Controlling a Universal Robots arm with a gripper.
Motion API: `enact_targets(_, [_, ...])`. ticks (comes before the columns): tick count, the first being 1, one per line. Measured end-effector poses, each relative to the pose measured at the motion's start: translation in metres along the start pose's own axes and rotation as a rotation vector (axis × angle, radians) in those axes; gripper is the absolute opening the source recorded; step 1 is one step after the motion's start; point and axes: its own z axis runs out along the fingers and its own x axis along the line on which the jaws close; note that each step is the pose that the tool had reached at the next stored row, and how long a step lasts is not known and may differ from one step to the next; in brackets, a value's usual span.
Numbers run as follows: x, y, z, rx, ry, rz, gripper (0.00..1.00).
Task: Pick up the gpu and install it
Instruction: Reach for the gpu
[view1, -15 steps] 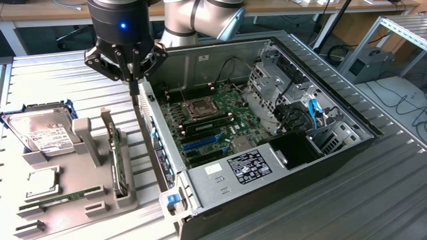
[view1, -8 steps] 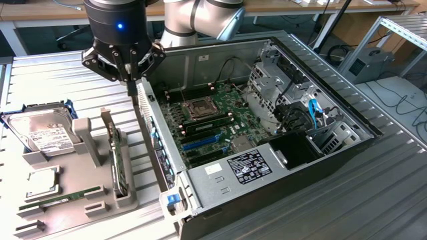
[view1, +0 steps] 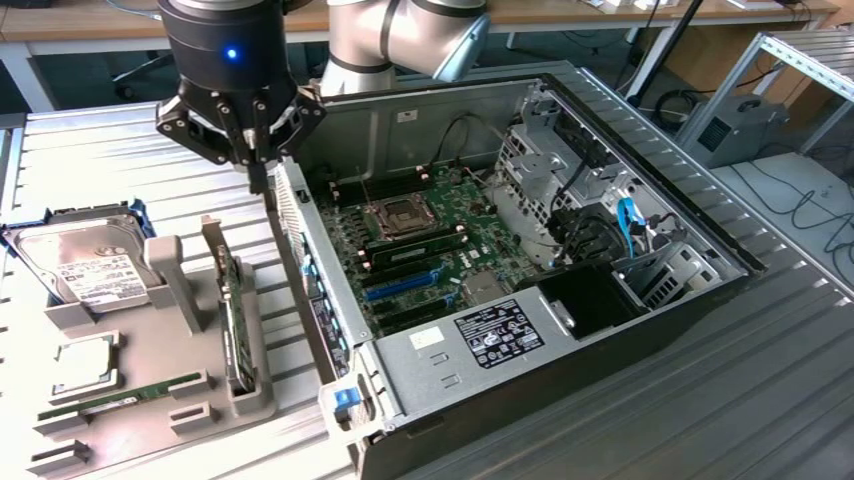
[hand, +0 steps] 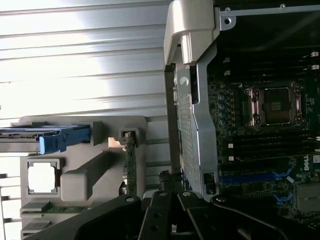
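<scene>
The gpu (view1: 238, 325) stands on its edge in a slot of the grey holder (view1: 160, 280) at the exterior view's left, its silver end bracket pointing up. In the wrist view the gpu (hand: 131, 167) shows edge-on as a thin green strip. My gripper (view1: 256, 178) hangs shut and empty above the rear wall of the open computer case (view1: 314, 290), up and behind the gpu and apart from it. Its black fingers (hand: 159, 212) come together just beside that wall.
The holder also carries a hard drive (view1: 83, 268) in a blue caddy, a processor (view1: 83, 365) and a memory stick (view1: 123, 397). Inside the case lie the motherboard with its processor socket (view1: 400, 215), blue card slots (view1: 400, 285) and a drive cage (view1: 547, 170).
</scene>
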Motion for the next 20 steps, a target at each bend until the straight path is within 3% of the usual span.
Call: enact_targets(20, [0.012,-0.001,0.0009,0.0,0.0,0.0,0.11])
